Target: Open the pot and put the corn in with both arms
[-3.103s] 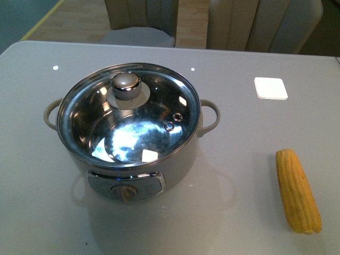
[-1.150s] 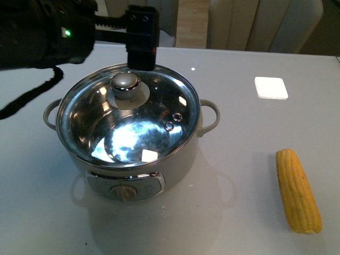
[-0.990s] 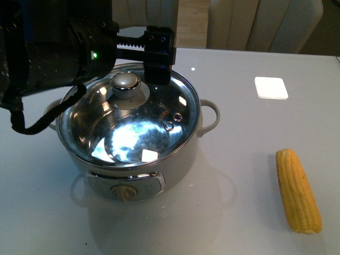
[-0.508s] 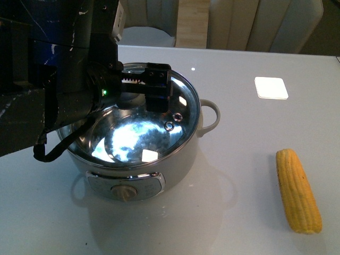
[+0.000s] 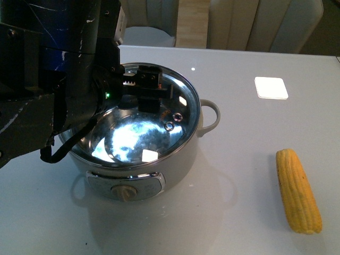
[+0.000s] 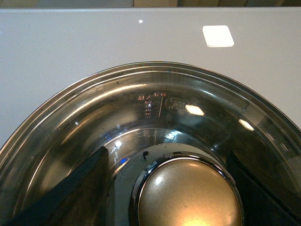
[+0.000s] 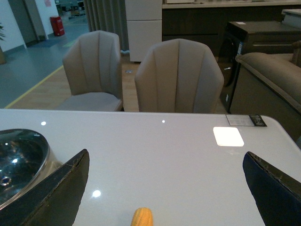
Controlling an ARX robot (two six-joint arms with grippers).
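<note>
The pot [image 5: 180,159] stands left of centre with its glass lid [image 5: 159,127] on. My left arm covers the lid's knob in the front view. In the left wrist view my left gripper [image 6: 176,197] is open, with a finger [image 6: 70,193] on each side of the round metal knob [image 6: 188,193], low over the lid [image 6: 155,99]. The yellow corn [image 5: 297,191] lies on the table at the right. My right gripper [image 7: 162,197] is open above the table, with the corn's tip [image 7: 142,217] well below and ahead of it. The right gripper is not in the front view.
A white square pad [image 5: 271,87] lies on the grey table [image 5: 239,122] behind the corn. Beige chairs [image 7: 178,75] stand beyond the far table edge. The pot's right loop handle [image 5: 211,118] sticks out toward the corn.
My left arm has come in from the back left and dropped over the lid, and its fingers now flank the knob. The pot, lid and corn have not moved.
</note>
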